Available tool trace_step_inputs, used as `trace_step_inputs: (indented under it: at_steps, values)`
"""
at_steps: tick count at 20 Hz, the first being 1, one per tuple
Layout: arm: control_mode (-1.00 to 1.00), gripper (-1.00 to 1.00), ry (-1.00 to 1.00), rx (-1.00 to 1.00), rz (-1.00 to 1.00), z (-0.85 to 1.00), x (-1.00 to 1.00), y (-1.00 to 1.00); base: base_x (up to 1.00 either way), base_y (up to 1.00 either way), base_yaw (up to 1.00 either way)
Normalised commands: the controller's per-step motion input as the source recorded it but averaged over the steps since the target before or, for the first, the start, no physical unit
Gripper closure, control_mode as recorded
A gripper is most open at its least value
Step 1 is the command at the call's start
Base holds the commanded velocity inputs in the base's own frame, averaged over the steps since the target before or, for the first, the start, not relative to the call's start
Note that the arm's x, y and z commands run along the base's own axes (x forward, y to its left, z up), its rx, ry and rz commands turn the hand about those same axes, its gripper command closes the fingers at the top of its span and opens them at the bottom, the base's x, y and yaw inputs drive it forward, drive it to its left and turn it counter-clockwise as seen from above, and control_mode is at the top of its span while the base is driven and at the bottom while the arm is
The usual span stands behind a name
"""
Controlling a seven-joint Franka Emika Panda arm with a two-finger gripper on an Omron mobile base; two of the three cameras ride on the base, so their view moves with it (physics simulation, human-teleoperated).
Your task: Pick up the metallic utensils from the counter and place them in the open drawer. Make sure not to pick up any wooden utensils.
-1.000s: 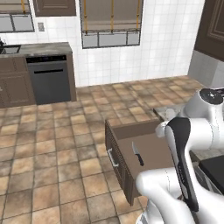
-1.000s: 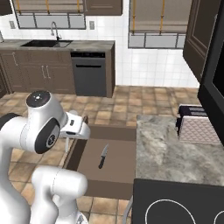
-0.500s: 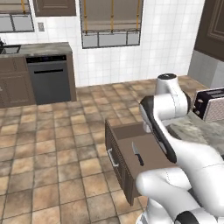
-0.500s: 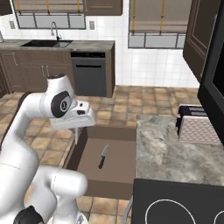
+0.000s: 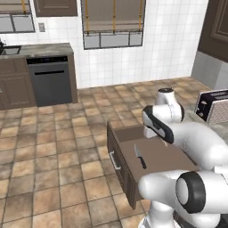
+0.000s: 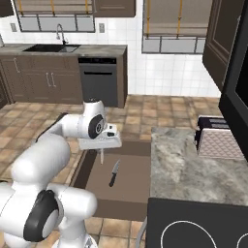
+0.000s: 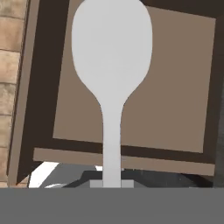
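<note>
Our pincer is clamped on a grey metal spoon, hanging over the open drawer. The knife already lies below, slightly ahead. Released off-centre, the spoon could, we judge, hit the drawer's rim and bounce out.

No legible text, label or brand anywhere (appliances and cabinet fronts all plain)

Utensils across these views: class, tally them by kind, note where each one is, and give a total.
Knife: 1, black-handled, lying in the open drawer.
Spoon: 1, grey, held above that drawer.
Total: 2 utensils.
</note>
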Motion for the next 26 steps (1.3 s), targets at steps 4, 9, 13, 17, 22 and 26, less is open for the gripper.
trace_step_inputs:
  at_steps: [4, 9, 13, 17, 22, 26]
  values:
    - [-1.0, 1.0, -0.02, 0.08, 0.0, -0.96, 0.29, -0.48, 0.0, 0.0, 0.0]
    - [-1.0, 1.0, 0.0, 0.09, 0.0, -0.67, 0.06, -0.47, 0.0, 0.0, 0.0]
    - [-1.0, 1.0, -0.04, 0.07, 0.06, -0.48, 0.09, -0.19, 0.0, 0.0, 0.0]
    - [-1.0, 1.0, -0.04, 0.03, 0.07, -0.47, 0.21, -0.04, 0.0, 0.0, 0.0]
    - [-1.0, 1.0, 0.0, 0.0, 0.03, -0.56, 0.43, 0.0, 0.0, 0.0, 0.0]
    - [-1.0, 1.0, 0.0, 0.0, 0.01, -0.49, 0.36, 0.0, 0.0, 0.0, 0.0]
